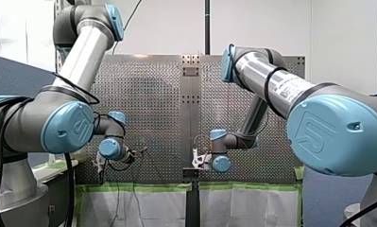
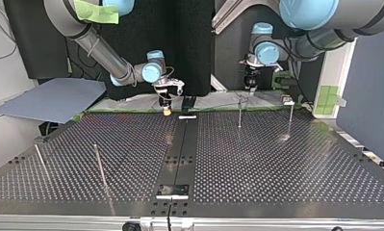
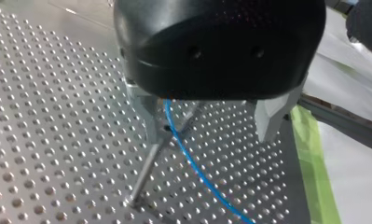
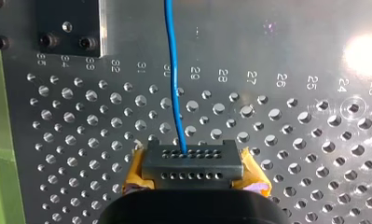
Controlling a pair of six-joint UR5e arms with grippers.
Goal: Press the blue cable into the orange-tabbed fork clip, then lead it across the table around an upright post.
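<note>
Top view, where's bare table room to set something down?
Widest bare table: nearest the camera, before the two upright posts; also between the leaning rods and the centre seam. Crowded: far edge, with blue cable, my left arm and my right arm.
</note>
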